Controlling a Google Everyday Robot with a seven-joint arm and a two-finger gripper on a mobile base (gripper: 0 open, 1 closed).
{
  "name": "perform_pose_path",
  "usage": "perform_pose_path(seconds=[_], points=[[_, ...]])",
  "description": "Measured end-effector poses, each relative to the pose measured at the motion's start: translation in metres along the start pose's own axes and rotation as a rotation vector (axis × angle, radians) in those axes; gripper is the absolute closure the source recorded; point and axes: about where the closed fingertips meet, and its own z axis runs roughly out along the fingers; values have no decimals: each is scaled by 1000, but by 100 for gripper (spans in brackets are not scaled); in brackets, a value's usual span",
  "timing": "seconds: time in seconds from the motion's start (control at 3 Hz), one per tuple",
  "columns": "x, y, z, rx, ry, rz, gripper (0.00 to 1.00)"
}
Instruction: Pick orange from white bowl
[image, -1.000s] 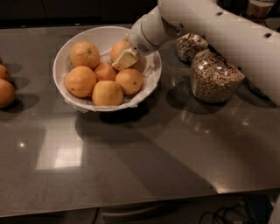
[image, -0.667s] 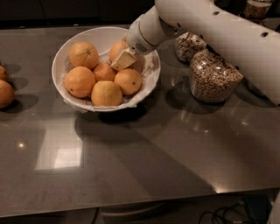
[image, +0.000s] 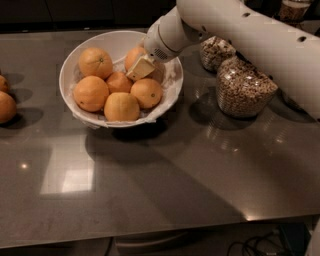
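The white bowl (image: 170, 95) stands at the back left of the grey table and holds several oranges on crumpled white paper. My gripper (image: 141, 67) reaches down from the upper right into the back right part of the bowl. It rests against the deep-orange orange (image: 132, 54) there and hides that orange's right side. A smaller orange with a green stem dot (image: 146, 93) lies just in front of the gripper. A paler yellowish orange (image: 121, 106) lies at the bowl's front.
Two glass jars of grain stand right of the bowl, a large one (image: 244, 89) and a smaller one (image: 216, 52) behind it, under my white arm (image: 250, 35). Two loose oranges (image: 7, 106) lie at the table's left edge. The table's front edge runs along the bottom.
The gripper has stayed at the back right orange in the bowl and has shifted only slightly. The oranges lie as before.
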Motion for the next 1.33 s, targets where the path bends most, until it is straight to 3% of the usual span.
perform_pose_path(seconds=[0.33, 0.67, 1.33], points=[[0, 0, 0, 0, 0, 0, 84], [-13, 3, 2, -20, -32, -21, 100], [-49, 7, -5, -43, -108, -70, 100]])
